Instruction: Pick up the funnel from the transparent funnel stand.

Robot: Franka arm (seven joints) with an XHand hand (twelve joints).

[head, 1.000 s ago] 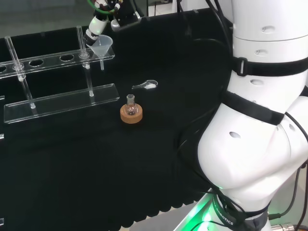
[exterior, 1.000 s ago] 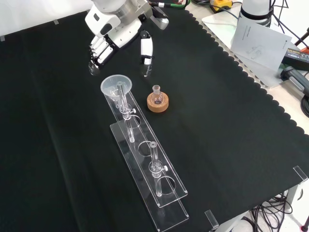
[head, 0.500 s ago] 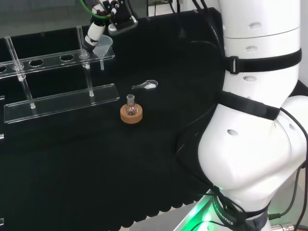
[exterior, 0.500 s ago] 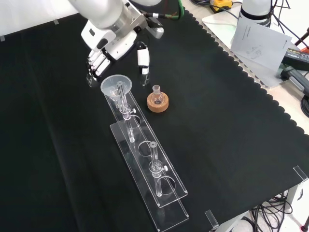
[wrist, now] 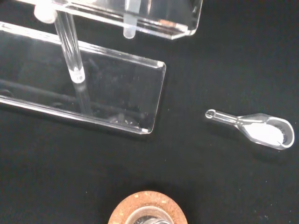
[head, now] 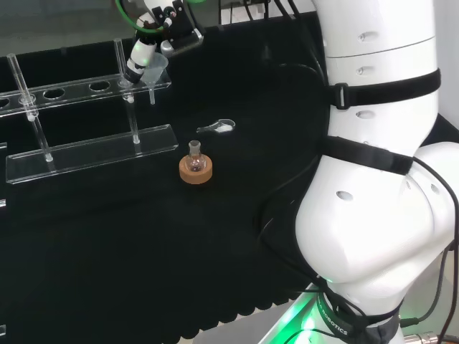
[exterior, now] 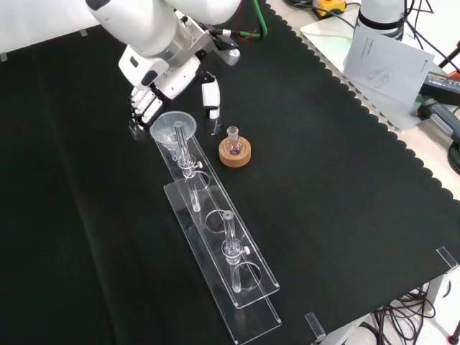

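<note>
A clear funnel (head: 155, 67) (exterior: 173, 128) sits in the end hole of the transparent stand's upper shelf (head: 72, 90) (exterior: 215, 233). Its stem tip (wrist: 128, 31) pokes down below the shelf (wrist: 154, 21). My hand (head: 143, 49) (exterior: 159, 75) is open and hangs just over the funnel. In the front view its fingers (exterior: 144, 108) are at the left of the rim and the thumb (exterior: 211, 95) at the right. The funnel stands between them, and I cannot tell whether they touch it.
A small round flask in a cork ring (head: 195, 169) (exterior: 235, 152) (wrist: 147, 211) stands close beside the stand's end. A clear scoop with white powder (head: 219, 127) (wrist: 261, 130) lies on the cloth nearby. The stand's base plate (head: 93, 152) (wrist: 93, 95) carries two thin upright posts.
The hand has come down and closer, so its fingers and thumb now flank the funnel's rim. The arm's links have swung a little. The funnel has stayed in the stand.
</note>
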